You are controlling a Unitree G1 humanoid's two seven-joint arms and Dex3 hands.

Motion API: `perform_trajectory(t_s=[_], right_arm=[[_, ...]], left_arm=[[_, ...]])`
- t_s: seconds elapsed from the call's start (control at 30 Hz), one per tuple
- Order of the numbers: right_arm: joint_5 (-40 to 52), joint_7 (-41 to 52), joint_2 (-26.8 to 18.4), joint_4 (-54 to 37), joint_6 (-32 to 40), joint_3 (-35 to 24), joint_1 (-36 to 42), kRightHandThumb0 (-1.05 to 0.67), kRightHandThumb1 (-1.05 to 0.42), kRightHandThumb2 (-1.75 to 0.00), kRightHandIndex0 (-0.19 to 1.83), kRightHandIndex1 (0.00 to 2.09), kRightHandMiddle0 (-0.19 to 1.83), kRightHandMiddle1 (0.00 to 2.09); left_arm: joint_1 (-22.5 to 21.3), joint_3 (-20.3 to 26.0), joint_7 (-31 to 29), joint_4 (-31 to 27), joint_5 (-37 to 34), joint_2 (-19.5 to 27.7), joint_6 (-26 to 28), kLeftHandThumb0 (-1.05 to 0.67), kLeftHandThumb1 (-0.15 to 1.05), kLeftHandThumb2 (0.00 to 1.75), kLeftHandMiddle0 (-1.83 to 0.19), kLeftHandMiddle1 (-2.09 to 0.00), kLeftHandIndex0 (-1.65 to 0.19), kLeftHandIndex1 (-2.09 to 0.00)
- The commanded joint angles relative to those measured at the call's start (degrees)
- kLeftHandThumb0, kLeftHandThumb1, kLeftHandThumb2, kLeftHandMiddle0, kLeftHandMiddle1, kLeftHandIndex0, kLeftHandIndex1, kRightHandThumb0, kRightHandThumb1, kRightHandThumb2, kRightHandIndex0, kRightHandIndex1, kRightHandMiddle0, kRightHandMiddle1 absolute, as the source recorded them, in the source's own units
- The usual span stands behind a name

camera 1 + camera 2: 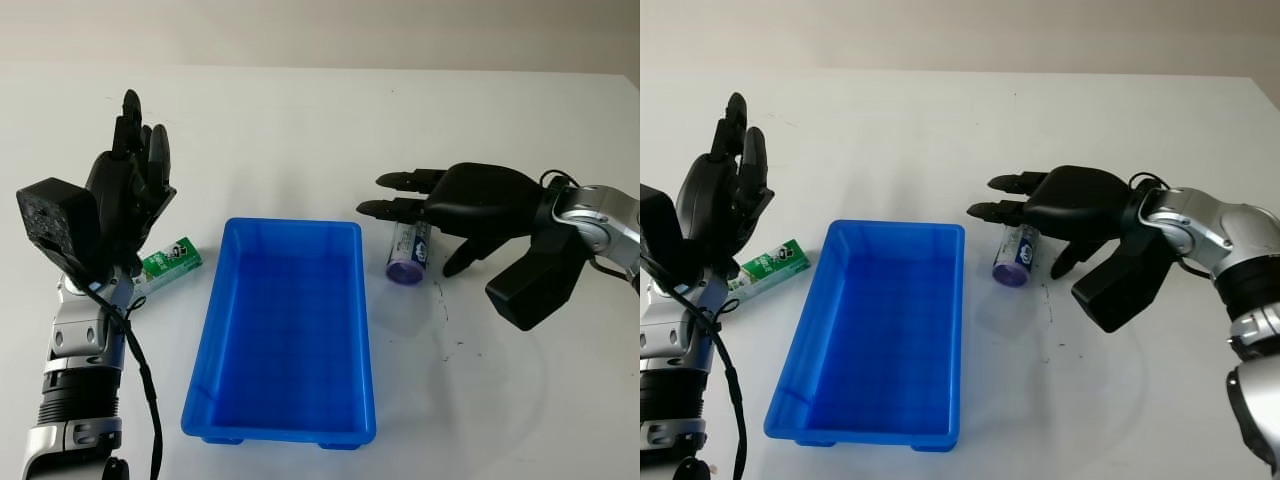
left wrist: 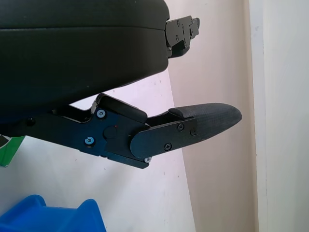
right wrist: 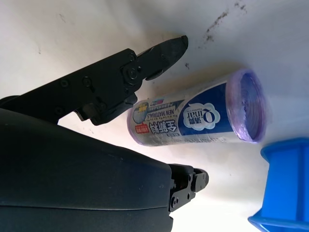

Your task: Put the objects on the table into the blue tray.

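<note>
Left hand: we hold it raised at the table's left side, fingers pointing up, released and holding nothing.
Packet: a small green packet lies on the table just right of our left hand, between that hand and the tray, apart from the tray's left wall.
Tray: the blue tray sits in the middle of the table, long axis running away from us; nothing lies in it yet.
Roll: a blue-and-white labelled roll with a purple end lies on the table just outside the tray's far right corner. Its long axis runs roughly along the tray's right wall, purple end toward us.
Right hand: we have it over the roll, palm down, fingers reaching toward the tray and the thumb on the right side of the roll; it has not closed on anything.
Key relation: the roll lies directly under our right hand, across the fingers' line, so this hand is the nearer one for it, and the tray is just to its left.
</note>
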Motion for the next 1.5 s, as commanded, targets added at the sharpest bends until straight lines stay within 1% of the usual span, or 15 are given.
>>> perform_trajectory(t_s=[0.0,0.27,0.3,0.37,0.43,0.47,0.5,0.57,0.6,0.67,0.87,0.97,1.07,1.33,1.47], right_arm=[[-0.35,-1.67,1.49,1.08,-0.99,1.06,-0.31,-0.27,-0.94,-0.08,0.18,0.11,0.20,0.10],[-2.02,-9.73,3.82,6.43,-4.11,3.13,-1.41,-0.25,-0.98,-0.06,0.46,0.22,0.42,0.22],[-2.34,-10.19,4.03,6.97,-4.16,3.53,-1.68,-0.26,-0.98,-0.06,0.48,0.25,0.40,0.31],[-3.31,-11.40,4.27,7.66,-4.15,4.32,-2.19,-0.27,-0.98,-0.06,0.49,0.38,0.27,0.74],[-5.23,-13.60,4.22,7.68,-3.72,5.41,-2.70,-0.30,-1.00,-0.05,0.44,0.62,0.16,1.14],[-6.03,-14.92,4.18,7.78,-3.66,5.87,-2.91,-0.32,-1.00,-0.05,0.37,0.88,0.11,1.39],[-6.84,-16.28,4.12,7.95,-3.61,6.34,-3.11,-0.33,-1.00,-0.05,0.32,1.06,0.09,1.52],[-7.88,-18.57,4.18,8.32,-3.50,7.04,-3.40,-0.36,-0.98,-0.05,0.26,1.62,0.09,1.76],[-8.38,-19.51,4.20,8.49,-3.29,7.44,-3.52,-0.37,-0.97,-0.05,0.26,1.81,0.11,1.85],[-9.57,-21.38,4.21,8.82,-2.70,8.36,-3.76,-0.43,-0.96,-0.05,0.38,2.04,0.17,2.03],[-12.42,-25.65,3.66,7.78,1.13,9.96,-3.41,-0.53,-1.02,-0.06,0.93,2.09,0.57,2.09],[-13.80,-27.67,3.29,7.00,3.10,10.44,-3.56,-0.56,-1.04,-0.19,1.12,2.09,0.76,2.09],[-12.49,-26.01,3.40,6.74,5.32,9.24,-4.17,-0.55,-1.05,-0.27,1.11,2.09,0.80,2.09],[-7.95,-30.27,5.13,10.75,11.28,5.81,-9.02,-0.46,-1.05,-0.17,0.95,2.09,0.72,2.09],[-6.93,-33.66,5.97,11.17,14.15,4.72,-12.00,-0.44,-1.05,-0.11,0.99,2.09,0.75,2.09]], left_arm=[[0.58,0.09,0.14,-1.38,0.10,0.24,0.29,-0.77,1.05,0.66,0.19,-0.01,0.19,0.00],[0.97,0.11,-0.46,-1.25,0.10,0.48,0.17,-0.78,1.05,0.66,0.19,0.00,0.19,0.00],[0.97,0.11,-0.44,-1.25,0.12,0.48,0.19,-0.79,1.05,0.66,0.19,0.00,0.19,0.00],[0.95,0.15,-0.30,-1.32,0.17,0.50,0.41,-0.79,1.05,0.66,0.19,0.00,0.19,0.00],[0.86,0.22,-0.26,-1.35,0.12,0.56,0.56,-0.79,1.05,0.66,0.19,0.00,0.19,0.00],[0.81,0.26,-0.18,-1.37,0.11,0.54,0.57,-0.79,1.05,0.66,0.19,0.00,0.19,0.00],[0.75,0.25,-0.25,-1.25,0.13,0.57,0.39,-0.79,1.05,0.66,0.19,0.00,0.19,0.00],[0.67,0.22,-0.43,-1.04,0.20,0.70,0.07,-0.79,1.05,0.66,0.19,0.00,0.19,0.00],[0.66,0.24,-0.45,-1.03,0.18,0.71,0.05,-0.79,1.05,0.66,0.19,0.00,0.19,0.00],[0.71,0.27,-0.44,-1.23,0.15,0.74,0.21,-0.79,1.05,0.66,0.19,0.00,0.19,0.00],[0.47,0.55,-0.71,-0.96,-0.18,0.75,-0.05,-0.78,1.05,0.65,0.19,0.00,0.19,0.00],[0.44,0.52,-0.25,-1.07,0.19,0.57,-0.38,-0.78,1.05,0.65,0.19,0.00,0.19,0.00],[0.41,0.45,-0.16,-1.24,0.11,0.49,-0.17,-0.77,1.05,0.66,0.19,0.00,0.19,0.00],[0.17,0.32,-0.38,-0.70,0.26,0.68,-0.37,-0.77,1.05,0.66,0.19,0.00,0.19,0.00],[0.32,0.21,-0.25,-1.00,0.40,0.68,-0.04,-0.78,1.05,0.66,0.19,0.00,0.19,0.00]])
